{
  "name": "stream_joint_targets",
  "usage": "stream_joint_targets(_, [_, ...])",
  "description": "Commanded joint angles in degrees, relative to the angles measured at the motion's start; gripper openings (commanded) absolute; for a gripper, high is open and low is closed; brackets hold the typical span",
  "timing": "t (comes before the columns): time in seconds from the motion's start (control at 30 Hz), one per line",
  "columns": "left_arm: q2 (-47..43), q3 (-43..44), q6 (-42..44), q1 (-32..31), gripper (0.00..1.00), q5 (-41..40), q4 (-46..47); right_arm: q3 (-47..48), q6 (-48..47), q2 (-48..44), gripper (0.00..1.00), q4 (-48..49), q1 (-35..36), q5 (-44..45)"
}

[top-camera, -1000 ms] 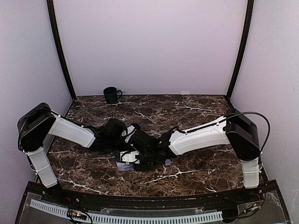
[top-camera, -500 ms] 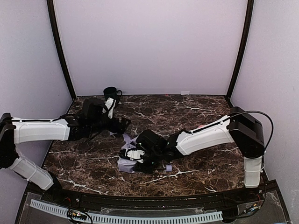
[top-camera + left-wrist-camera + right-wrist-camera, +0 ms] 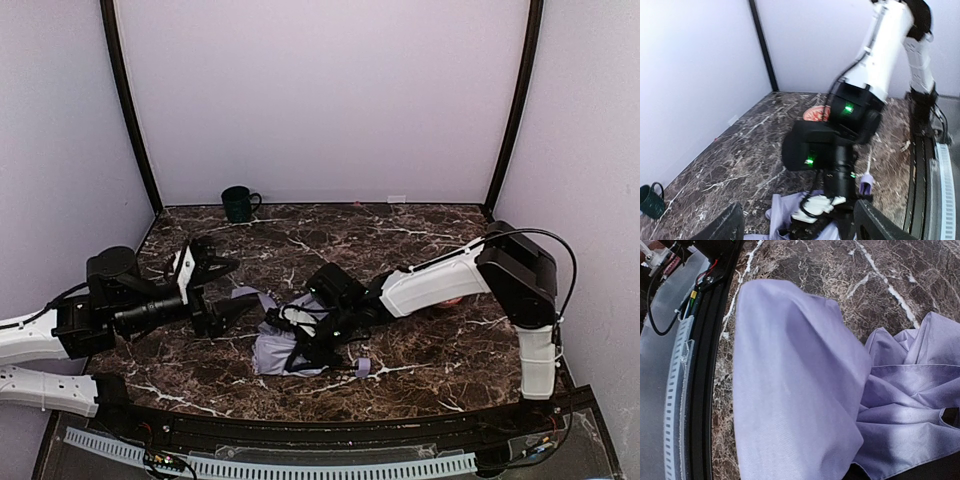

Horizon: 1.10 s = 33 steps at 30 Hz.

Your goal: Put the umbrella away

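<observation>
**Top external view: umbrella lay loose at the table's lower centre, not yet put away**

Top external view showed the umbrella (image 3: 270,350) in the lower centre of the frame, on the dark marble table (image 3: 400,240). Its pale lavender fabric was spread in a soft heap, so it was neither folded tight nor wrapped. The small lavender handle (image 3: 362,367) lay just beside the heap, to its right.

The right gripper (image 3: 300,345) sat low, on top of the fabric. I judged that it was there to pin or gather the cloth while the other arm came to help. In the right wrist view the fabric (image 3: 800,390) filled about half the picture and hid the fingers. Because of this I could not tell whether the jaws were pinching the cloth or only resting in it.

The left gripper (image 3: 232,285) hung at the left of the frame, its fingers spread wide and holding nothing. It pointed toward the heap from the side, near one loose fold but apart from it. In my judgement this was a free hand made ready for a new hold on the fabric.

A dark green mug (image 3: 238,203) stood at the upper left corner of the table, well apart from the work. In the left wrist view a red-patterned bowl (image 3: 815,113) was seen behind the right arm, also away from the umbrella.

No brand or readable writing was visible. A small white mark at the foot of the back wall was too small to read.
</observation>
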Motion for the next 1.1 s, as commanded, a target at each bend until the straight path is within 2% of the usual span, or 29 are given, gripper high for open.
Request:
stream_joint_targets(0.0, [1.7, -1.5, 14.7, -8.3, 0.77, 3.1, -8.3, -3.2, 5.9, 7.4, 0.21, -12.9, -1.5, -8.9])
stream_joint_targets(0.17, [12.6, -1.4, 29.5, -15.0, 0.77, -4.0, -11.8, -0.9, 6.7, 10.5, 0.20, -15.9, -2.6, -12.8])
stream_joint_targets(0.33, [21.9, -0.2, 33.1, -15.6, 0.84, -4.6, -9.4, -0.3, 5.4, 12.1, 0.18, -19.4, -2.6, -16.9])
stream_joint_targets(0.43, [26.2, -0.7, 32.2, -15.6, 0.88, -4.6, -7.3, -0.4, 4.7, 12.0, 0.18, -21.1, -2.6, -17.7])
stream_joint_targets(0.57, [30.7, -0.4, 28.9, -15.7, 0.90, -6.0, -8.3, -0.3, 5.3, 12.2, 0.18, -21.1, -2.6, -18.5])
stream_joint_targets(0.8, [36.7, 0.6, 21.6, -15.8, 0.81, -6.3, -11.9, 0.5, 7.4, 12.6, 0.20, -20.7, -3.5, -18.0])
stream_joint_targets(0.93, [42.3, 1.8, 20.1, -15.8, 0.80, -5.5, -13.8, -0.6, 11.1, 11.2, 0.27, -16.3, -4.3, -18.0])
stream_joint_targets(1.07, [48.9, 4.0, 18.8, -15.7, 0.73, -2.6, -18.1, -3.4, 15.8, 7.0, 0.44, -10.4, -5.2, -15.8])
